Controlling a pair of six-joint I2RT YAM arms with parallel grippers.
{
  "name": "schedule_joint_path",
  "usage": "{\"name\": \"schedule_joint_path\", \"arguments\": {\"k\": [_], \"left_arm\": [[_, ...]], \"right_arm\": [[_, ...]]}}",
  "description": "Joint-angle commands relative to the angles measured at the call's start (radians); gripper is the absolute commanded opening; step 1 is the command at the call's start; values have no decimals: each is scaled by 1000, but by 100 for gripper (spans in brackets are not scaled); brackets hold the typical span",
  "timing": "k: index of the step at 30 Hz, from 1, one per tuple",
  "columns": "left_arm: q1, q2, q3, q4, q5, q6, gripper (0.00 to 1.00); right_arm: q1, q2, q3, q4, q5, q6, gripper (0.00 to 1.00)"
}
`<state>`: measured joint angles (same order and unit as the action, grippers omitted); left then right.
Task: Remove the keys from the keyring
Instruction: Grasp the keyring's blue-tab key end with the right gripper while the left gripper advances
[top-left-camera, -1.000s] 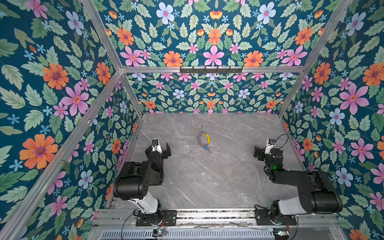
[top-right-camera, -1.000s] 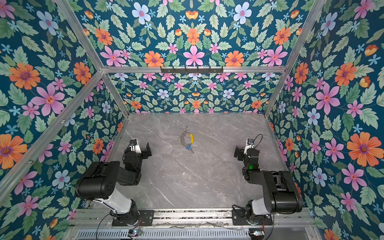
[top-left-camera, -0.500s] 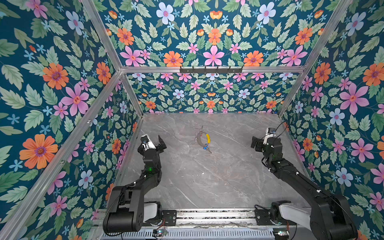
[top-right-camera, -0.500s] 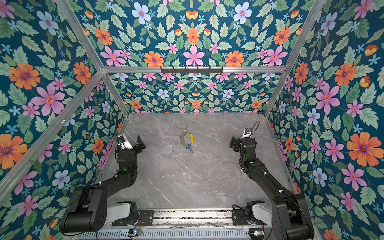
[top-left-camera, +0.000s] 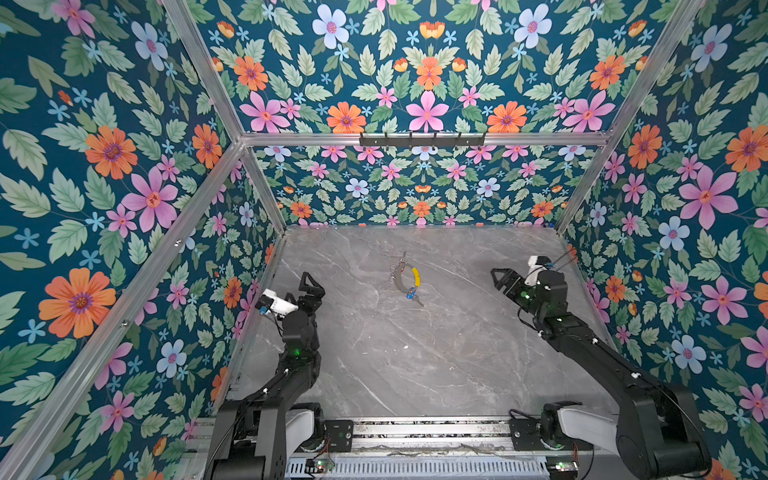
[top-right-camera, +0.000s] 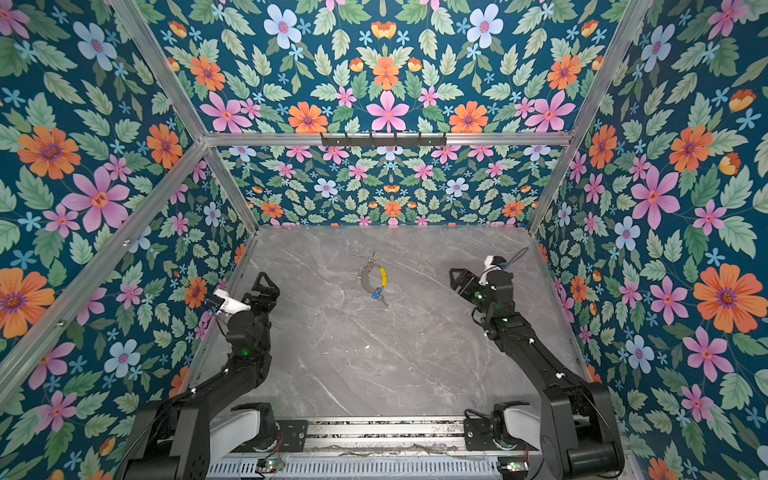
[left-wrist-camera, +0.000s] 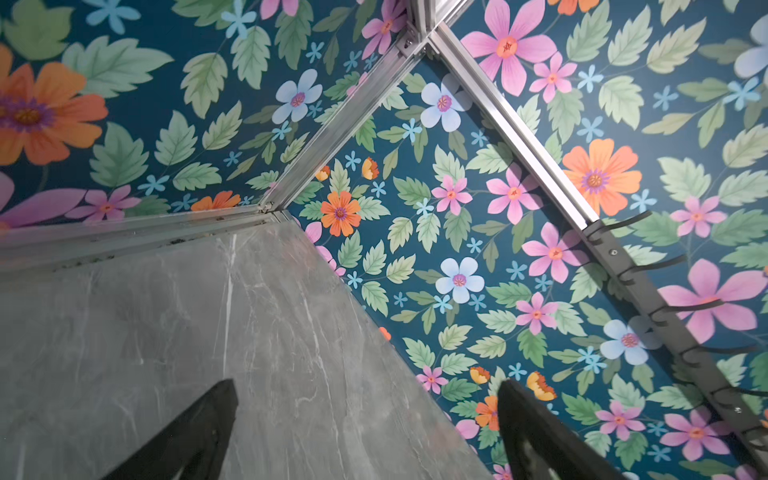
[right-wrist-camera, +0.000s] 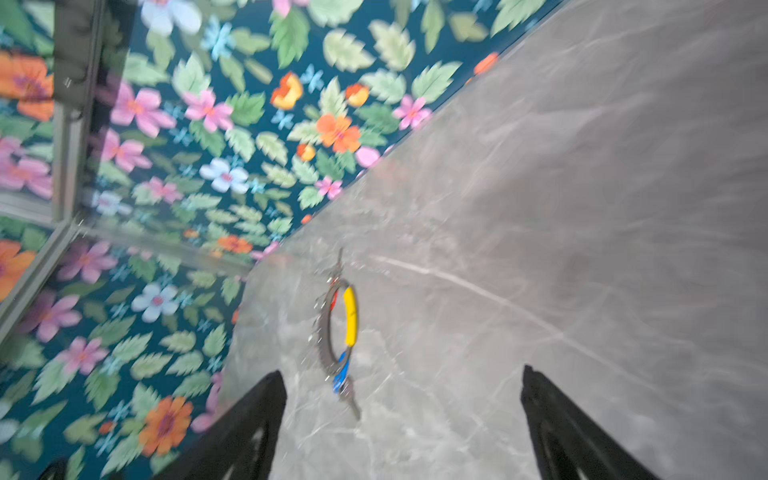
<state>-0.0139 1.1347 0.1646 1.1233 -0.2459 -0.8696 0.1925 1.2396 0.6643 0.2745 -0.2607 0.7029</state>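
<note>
Plainly, nothing of the job is done yet: both keys are on the keyring, and neither claw touches it. On the left, the left gripper (top-left-camera: 312, 291) hovers over the grey marble tabletop (top-left-camera: 374, 357) near the left wall, jaws spread wide and empty. Its wrist view shows only bare marble and flowered wall between the fingers.

Mid-table, toward the back, the keyring (top-left-camera: 398, 281) lies flat, its yellow segment (top-left-camera: 415, 277) on the side facing the right arm. The blue-tagged key (top-left-camera: 411, 294) sits at the ring's near end, blade trailing toward the front. The red-tagged key (right-wrist-camera: 333, 300) shows only as a red fleck at the far end in the blurred right wrist view.

On the right, the right gripper (top-left-camera: 500, 279) points at the ring from well apart, jaws wide, holding nothing. Left to do, by my reckoning: steady the ring and work each key off. No tray, bowl or box is in view to receive them.
</note>
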Motion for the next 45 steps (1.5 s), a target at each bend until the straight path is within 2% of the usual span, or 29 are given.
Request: {"name": "schedule_joint_path", "arguments": {"k": [1, 4, 6, 9, 10, 13, 17, 21, 26, 31, 45], "left_arm": [[11, 27, -7, 301, 136, -108, 100], [12, 33, 109, 93, 344, -119, 100], [3, 54, 181, -38, 463, -107, 98], [-21, 108, 187, -2, 560, -145, 90], [-23, 124, 173, 26, 586, -166, 86], [-34, 153, 141, 45, 663, -193, 76], [-63, 146, 67, 62, 670, -167, 75], [-108, 142, 65, -22, 659, -87, 66], [-178, 141, 59, -81, 609, 2, 66], [-182, 175, 60, -40, 642, -19, 58], [-183, 236, 62, 35, 690, -39, 49]], "right_arm": [[139, 115, 130, -128, -14, -119, 85], [253, 284, 284, -232, 22, -179, 71], [315, 394, 380, -287, 72, -194, 69], [397, 567, 535, -361, 127, -232, 65], [424, 625, 603, -399, 148, -251, 61], [460, 737, 735, -466, 208, -251, 54], [470, 823, 831, -479, 251, -215, 48], [470, 882, 897, -518, 274, -198, 42], [477, 926, 930, -510, 237, -198, 39], [483, 951, 949, -524, 243, -205, 36], [485, 965, 960, -536, 276, -241, 25]]}}
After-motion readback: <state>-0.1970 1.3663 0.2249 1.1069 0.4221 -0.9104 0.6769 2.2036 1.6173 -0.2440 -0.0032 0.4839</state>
